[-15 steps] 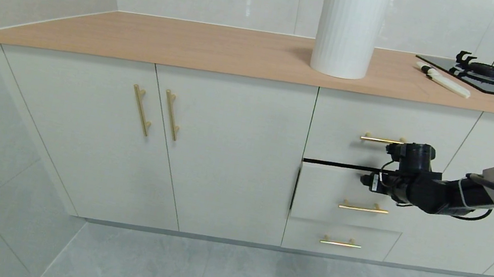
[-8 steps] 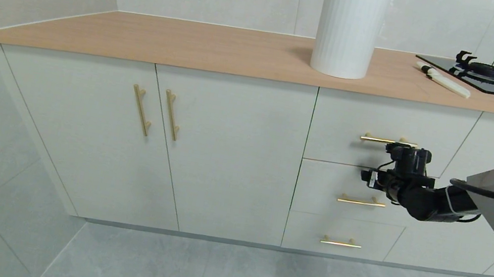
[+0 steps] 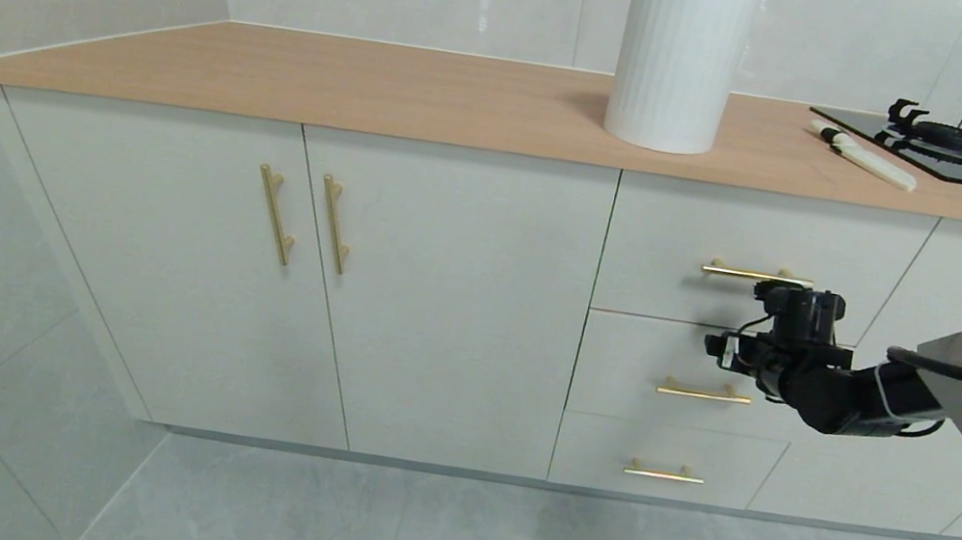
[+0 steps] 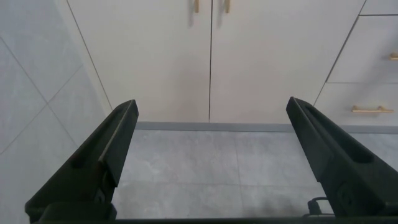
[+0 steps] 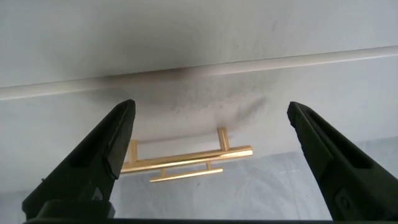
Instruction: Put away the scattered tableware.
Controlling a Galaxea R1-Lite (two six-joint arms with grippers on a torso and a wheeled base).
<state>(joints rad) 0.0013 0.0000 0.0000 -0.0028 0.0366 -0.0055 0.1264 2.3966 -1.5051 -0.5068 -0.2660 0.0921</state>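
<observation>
Long wooden counter (image 3: 375, 86) ran over pale cabinets. The middle drawer (image 3: 631, 364) sat shut, w/ the right gripper (image 5: 209, 109) just in front of it, jaws wide apart & holding nothing. The left gripper (image 4: 211, 102), also wide open & empty, faced the floor. A pale utensil (image 3: 862, 156) lay on the counter beside the hob (image 3: 960, 155), well apart from both. Risk: w/ the drawer shut, nothing could be stowed, and a grab at its thin gold handle (image 3: 704, 391) might slip off.

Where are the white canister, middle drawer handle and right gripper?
white canister (image 3: 678, 59): head view, its ribbed side.
middle drawer handle (image 3: 704, 392): head view, middle of bar.
right gripper (image 5: 210, 106): right wrist view, between its fingers.
</observation>
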